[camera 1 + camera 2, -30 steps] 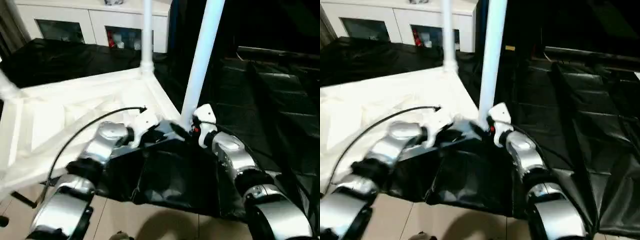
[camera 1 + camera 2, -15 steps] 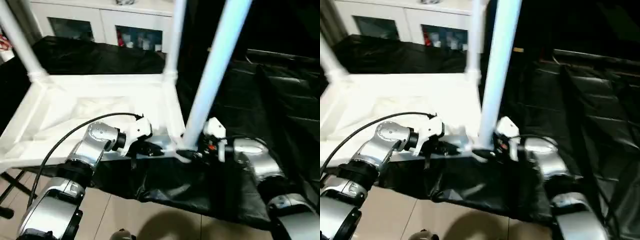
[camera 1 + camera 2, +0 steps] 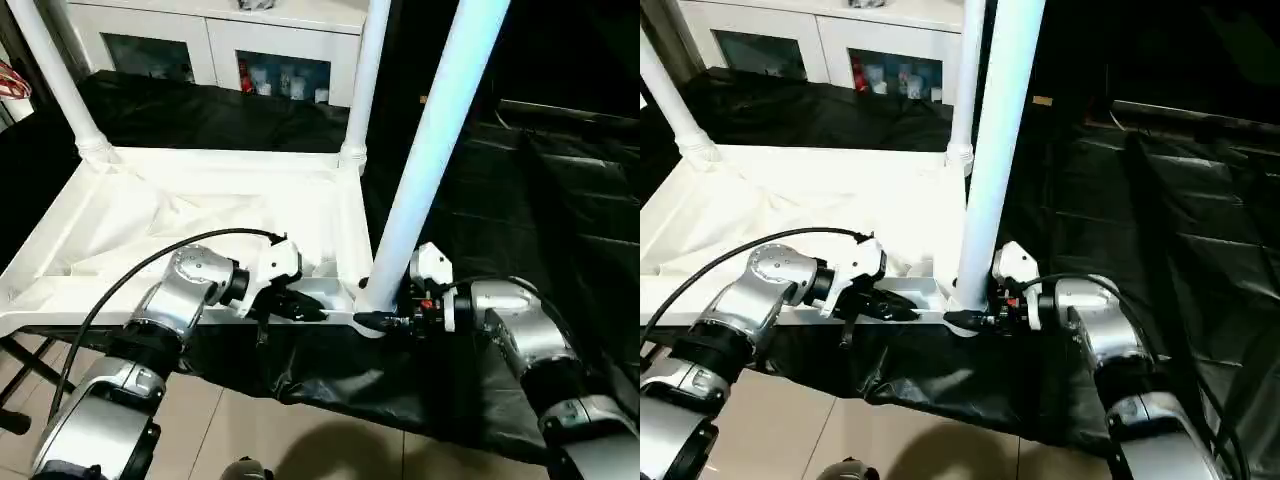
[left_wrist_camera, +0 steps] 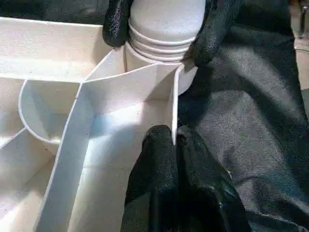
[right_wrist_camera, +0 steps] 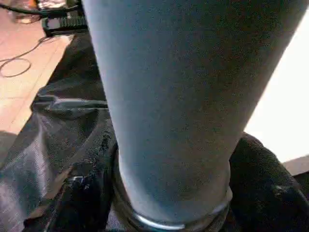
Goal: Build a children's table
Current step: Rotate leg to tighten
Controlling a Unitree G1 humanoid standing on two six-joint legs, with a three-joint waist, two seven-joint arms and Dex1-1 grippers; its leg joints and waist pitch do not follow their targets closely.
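Left tool [image 3: 305,312]: clenched on the thin near rim wall of the upturned table top [image 3: 200,215], at the top's near right corner; the left wrist view shows its two black fingers [image 4: 161,154] pressed together with the rim edge between them.

Right tool [image 3: 372,321]: its fingers stand on either side of the flared base of the near right leg [image 3: 430,150], where that leg enters the corner socket. In the left wrist view one of these fingers [image 4: 116,21] lies against each side of the ribbed leg end. The right wrist view shows the leg shaft rising between the fingers. The tool grasps the leg at its base.

Table top: lies upside down, ribbed underside up, on a bench draped in black sheeting [image 3: 560,210]; its near right corner is at the bench's near edge, between the two tools.

Other legs: one stands upright in the far right corner socket [image 3: 365,80], another in the far left corner socket [image 3: 60,85].

Beyond the bench's far edge stands a white cabinet with glass doors [image 3: 200,45]. A black cable [image 3: 130,280] arcs over the left forearm.
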